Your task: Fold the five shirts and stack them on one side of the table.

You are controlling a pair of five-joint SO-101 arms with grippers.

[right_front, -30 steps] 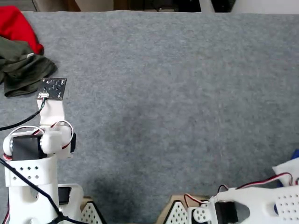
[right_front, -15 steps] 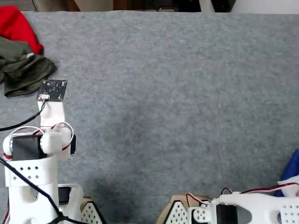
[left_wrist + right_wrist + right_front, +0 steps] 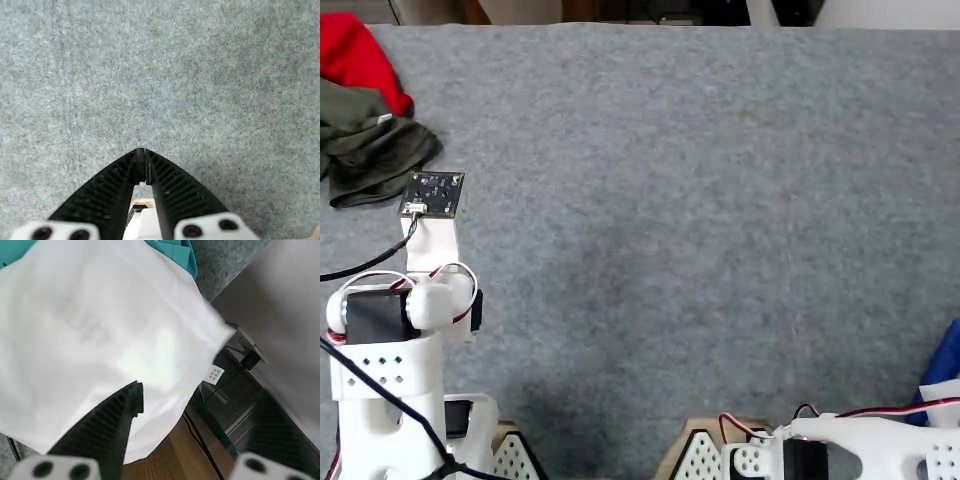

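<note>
A white shirt (image 3: pixel 95 335) lies right under the right gripper (image 3: pixel 200 392). It is spread out and smooth, with a little tag (image 3: pixel 216 374) at its edge. A blue-green shirt (image 3: pixel 175 252) peeks out from under it, on the side far from the gripper. A dark green shirt (image 3: pixel 370 150) sits in a crumpled heap near the left gripper (image 3: pixel 140 167). A red shirt (image 3: pixel 355 55) is bunched up just past the green one and touches it.
</note>
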